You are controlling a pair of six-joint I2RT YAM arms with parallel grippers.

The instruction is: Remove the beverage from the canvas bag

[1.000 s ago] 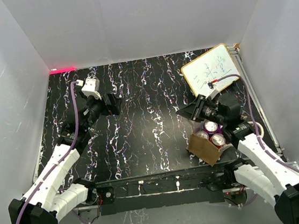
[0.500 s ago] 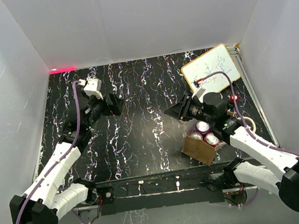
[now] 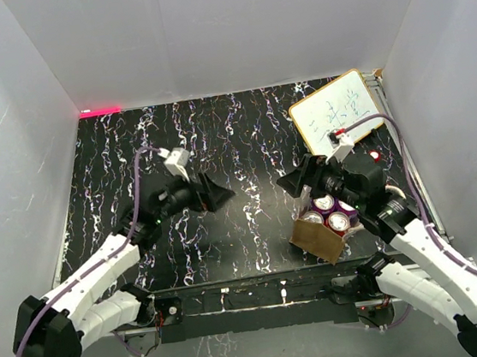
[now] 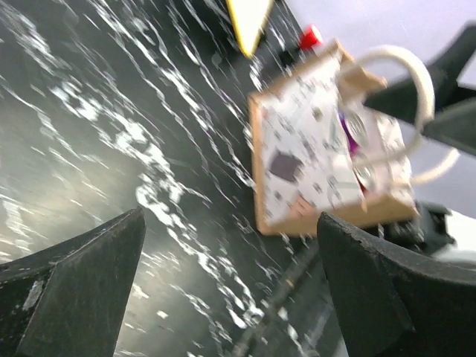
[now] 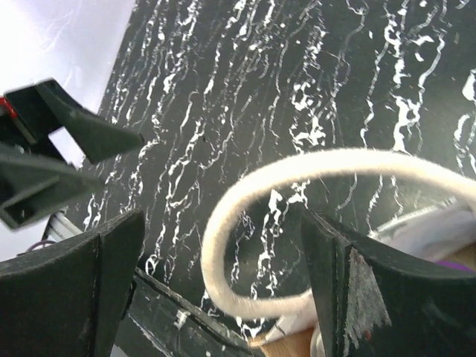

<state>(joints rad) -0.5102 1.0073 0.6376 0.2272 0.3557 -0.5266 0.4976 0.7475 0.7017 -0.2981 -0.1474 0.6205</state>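
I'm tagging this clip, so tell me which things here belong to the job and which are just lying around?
Job: bag; cans standing in it.
Lying about: white board behind the bag.

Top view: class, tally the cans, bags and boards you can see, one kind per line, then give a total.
Cans: 4 tops showing
Canvas bag: 1
Whiteboard: 1
Total: 6

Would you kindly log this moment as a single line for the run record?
left gripper: open, over table, empty | right gripper: open over bag, handle between fingers | cans: in bag
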